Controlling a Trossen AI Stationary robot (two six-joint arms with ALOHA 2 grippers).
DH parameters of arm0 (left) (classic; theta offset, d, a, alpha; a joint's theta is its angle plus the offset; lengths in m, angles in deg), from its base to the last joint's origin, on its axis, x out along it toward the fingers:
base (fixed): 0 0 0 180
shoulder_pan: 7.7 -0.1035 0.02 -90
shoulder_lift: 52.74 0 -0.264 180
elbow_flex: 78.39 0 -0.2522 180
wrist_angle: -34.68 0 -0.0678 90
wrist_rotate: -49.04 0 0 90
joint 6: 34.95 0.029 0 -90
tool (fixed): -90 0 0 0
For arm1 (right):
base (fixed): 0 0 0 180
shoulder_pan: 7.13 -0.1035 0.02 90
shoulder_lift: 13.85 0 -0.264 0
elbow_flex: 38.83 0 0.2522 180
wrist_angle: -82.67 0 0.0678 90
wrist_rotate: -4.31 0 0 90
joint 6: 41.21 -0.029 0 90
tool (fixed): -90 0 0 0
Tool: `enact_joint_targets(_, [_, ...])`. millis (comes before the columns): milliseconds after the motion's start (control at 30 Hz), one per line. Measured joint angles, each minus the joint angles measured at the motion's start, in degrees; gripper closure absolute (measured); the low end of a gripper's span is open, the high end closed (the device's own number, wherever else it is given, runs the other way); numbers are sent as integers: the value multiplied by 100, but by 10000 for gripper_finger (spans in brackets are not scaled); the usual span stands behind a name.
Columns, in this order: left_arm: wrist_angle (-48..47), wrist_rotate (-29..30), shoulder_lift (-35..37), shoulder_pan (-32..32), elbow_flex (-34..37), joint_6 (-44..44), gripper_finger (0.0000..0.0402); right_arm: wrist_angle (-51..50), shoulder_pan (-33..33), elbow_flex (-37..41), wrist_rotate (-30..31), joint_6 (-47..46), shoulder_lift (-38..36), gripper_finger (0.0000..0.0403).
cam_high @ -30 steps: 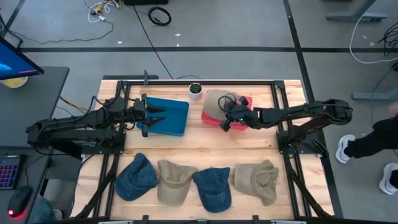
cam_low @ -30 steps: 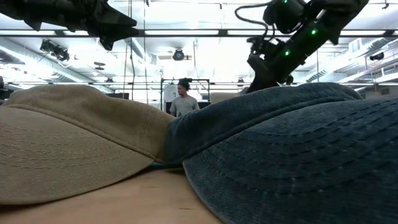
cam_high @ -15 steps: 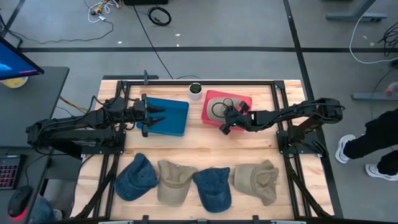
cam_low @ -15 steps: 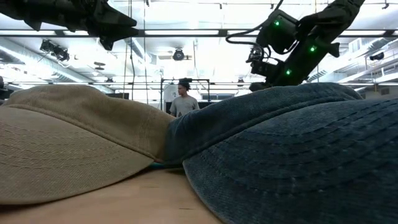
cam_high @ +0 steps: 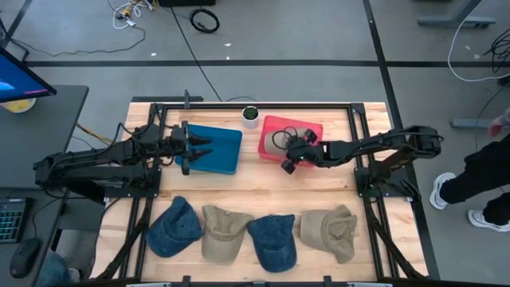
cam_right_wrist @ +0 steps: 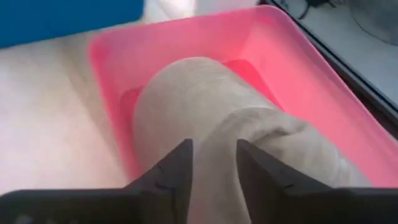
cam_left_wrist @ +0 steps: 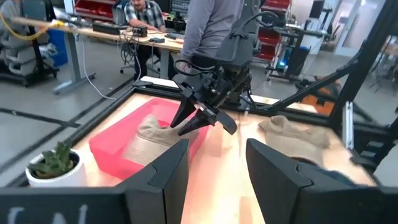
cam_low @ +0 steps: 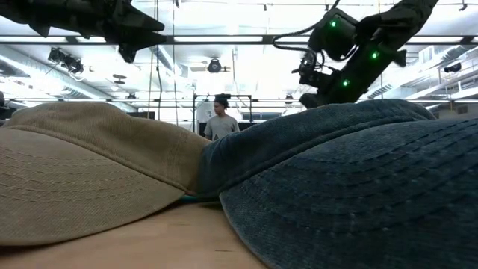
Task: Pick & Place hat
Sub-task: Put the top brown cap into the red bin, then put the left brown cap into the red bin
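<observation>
High view: the right gripper hangs at the near edge of the red bin, empty; a tan hat lies inside the bin, apparently sorted there by colour. The left gripper waits over the blue bin, fingers parted, holding nothing. Four more hats lie in a row along the near side of the table: blue, tan, blue, tan; these look to be the work outstanding. Low view: a tan cap and a blue cap fill the foreground, touching; both arms are overhead, and a person stands far back in the room. Left wrist view: own fingers are spread; beyond them the right gripper is open above the red bin's edge, the tan hat resting in the bin beside a small potted plant. Right wrist view: own fingers stand apart but still right at the hat, which sits wholly within the bin walls. Judgement: this hat is released; the next pick is among the row.
</observation>
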Motion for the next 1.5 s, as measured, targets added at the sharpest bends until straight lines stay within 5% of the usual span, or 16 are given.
enact_joint_targets(267, [565,0,-343,681,7,-229,237,-639,-413,-741,-244,585,-371,239])
enact_joint_targets(467, [1396,180,-1294,1533,4,-76,237,-1100,-677,-1391,-420,625,-380,236])
enact_joint_targets(900, [1364,1074,-3133,2667,-37,-605,237,-1315,-778,-1581,-1248,613,-380,236])
enact_joint_targets(1167, [-306,1128,-4016,3368,-1346,-510,237,-1326,-778,-1581,-1250,616,-380,236])
enact_joint_targets(1500, [-2003,413,-5235,3918,-2884,-2567,237,-1384,-776,-1581,-1250,751,-379,236])
